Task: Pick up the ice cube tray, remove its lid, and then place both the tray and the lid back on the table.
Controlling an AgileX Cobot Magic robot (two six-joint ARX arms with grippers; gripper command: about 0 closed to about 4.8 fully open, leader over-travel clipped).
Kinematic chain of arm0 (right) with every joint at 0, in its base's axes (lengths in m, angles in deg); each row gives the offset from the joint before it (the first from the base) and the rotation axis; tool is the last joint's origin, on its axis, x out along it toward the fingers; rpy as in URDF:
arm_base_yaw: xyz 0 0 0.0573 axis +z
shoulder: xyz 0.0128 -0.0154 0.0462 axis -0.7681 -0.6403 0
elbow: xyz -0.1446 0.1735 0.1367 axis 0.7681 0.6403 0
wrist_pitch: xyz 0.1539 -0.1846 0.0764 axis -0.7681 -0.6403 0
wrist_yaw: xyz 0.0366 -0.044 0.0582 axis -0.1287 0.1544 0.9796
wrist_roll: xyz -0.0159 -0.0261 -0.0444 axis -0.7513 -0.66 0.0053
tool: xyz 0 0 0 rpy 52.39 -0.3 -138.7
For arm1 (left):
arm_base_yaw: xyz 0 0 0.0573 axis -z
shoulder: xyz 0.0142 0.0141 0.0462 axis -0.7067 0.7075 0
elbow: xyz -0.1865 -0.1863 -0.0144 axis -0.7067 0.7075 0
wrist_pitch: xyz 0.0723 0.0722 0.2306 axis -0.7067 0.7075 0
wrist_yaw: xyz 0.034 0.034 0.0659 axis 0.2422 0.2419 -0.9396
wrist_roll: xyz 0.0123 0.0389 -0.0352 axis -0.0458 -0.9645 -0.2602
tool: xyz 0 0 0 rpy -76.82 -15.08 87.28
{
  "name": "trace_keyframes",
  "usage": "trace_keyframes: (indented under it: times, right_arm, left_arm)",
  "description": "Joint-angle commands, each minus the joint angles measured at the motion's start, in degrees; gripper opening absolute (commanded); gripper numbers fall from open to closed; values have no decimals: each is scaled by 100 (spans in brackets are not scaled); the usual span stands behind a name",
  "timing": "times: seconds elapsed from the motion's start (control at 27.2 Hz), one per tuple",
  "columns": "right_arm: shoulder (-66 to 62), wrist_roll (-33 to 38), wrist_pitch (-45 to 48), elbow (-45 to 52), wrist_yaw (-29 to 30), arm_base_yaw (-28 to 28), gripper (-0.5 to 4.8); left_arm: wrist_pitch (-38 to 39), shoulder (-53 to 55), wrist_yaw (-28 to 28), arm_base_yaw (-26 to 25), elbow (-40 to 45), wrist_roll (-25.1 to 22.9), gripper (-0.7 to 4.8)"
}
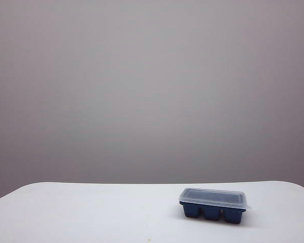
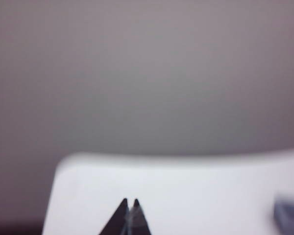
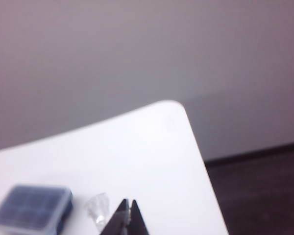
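The ice cube tray (image 1: 213, 211) sits on the white surface (image 1: 91, 212), toward its right side as seen from the exterior camera. It is dark blue, and three of its compartments show along the side facing that camera. The lid (image 1: 213, 196) is on top of the tray — a translucent whitish cover that overhangs the rim a little all round, with a small tab jutting out at the tray's right end.

Neither arm shows in the exterior view. The left claw (image 2: 130, 201) appears only in its own wrist camera: two dark fingertips pressed together to a point, holding nothing, hovering over the bare surface (image 2: 186, 191) well away from the tray, which is only a blurred bluish patch (image 2: 290, 215) at the edge of that picture.

The right claw (image 3: 129, 201) is likewise closed tip to tip and empty. It hangs well above the surface, back from the tray (image 3: 32, 208), whose grid of compartments shows dimly through the lid from above. Between the tray and this claw lies a small clear shape (image 3: 98, 206) — possibly the lid's corner tab, though the view is too soft to be sure. The rounded corner of the surface (image 3: 171, 127) lies beyond the claw.
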Motion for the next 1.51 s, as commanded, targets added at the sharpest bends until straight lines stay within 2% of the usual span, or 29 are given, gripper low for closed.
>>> trace_keyframes:
  times: [0.04,0.11,0.26,0.44,0.52,0.74,0.85,0.96,1.07,1.1,1.18,1.29,1.4,1.51]
  right_arm:
    - [0,79,236,-278,-63,2,-6]
    - [-2,691,306,-584,-157,-2,-6]
    - [-13,804,433,-881,-306,-2,-6]
    - [-238,951,640,-896,-542,-2,-6]
    - [-452,953,750,-901,-525,-2,-6]
    - [-1543,925,1008,-1163,-39,-2,-6]
    - [-2474,546,1001,-1644,487,-7,-6]
    - [-3545,120,831,-2374,1084,-7,-6]
    - [-4492,-404,131,-3241,1580,-7,-6]
    - [-4970,-616,-199,-3652,1705,-7,-6]
    - [-5386,-743,-380,-3943,1930,-4,-6]
    - [-6043,-791,-595,-4273,2728,-4,-6]
    - [-6585,-793,-697,-4457,3379,4,-6]
    - [-6977,-935,-684,-4468,3510,9,-6]
  left_arm:
    - [-293,127,4,4,-319,107,-4]
    - [-297,450,170,4,-612,175,-4]
    - [-767,1434,680,2,-1147,66,-4]
    - [-1351,2747,1606,4,-1764,-734,-4]
    - [-1515,3257,1906,4,-2022,-927,-3]
    - [-1631,4741,2218,2,-2883,-1134,-1]
    - [-1639,5530,2741,4,-3300,-1517,-1]
    - [-1622,6116,3136,4,-3589,-1537,-1]
    - [-1657,6380,3338,4,-3659,-1576,-1]
    - [-1679,6450,3379,4,-3659,-1858,-1]
    - [-1700,6505,3556,4,-3659,-2216,-1]
    - [-1755,6568,3816,4,-3665,-2638,0]
    - [-1803,6612,3840,7,-3668,-2671,52]
    - [-1762,6655,3982,7,-3668,-2671,60]
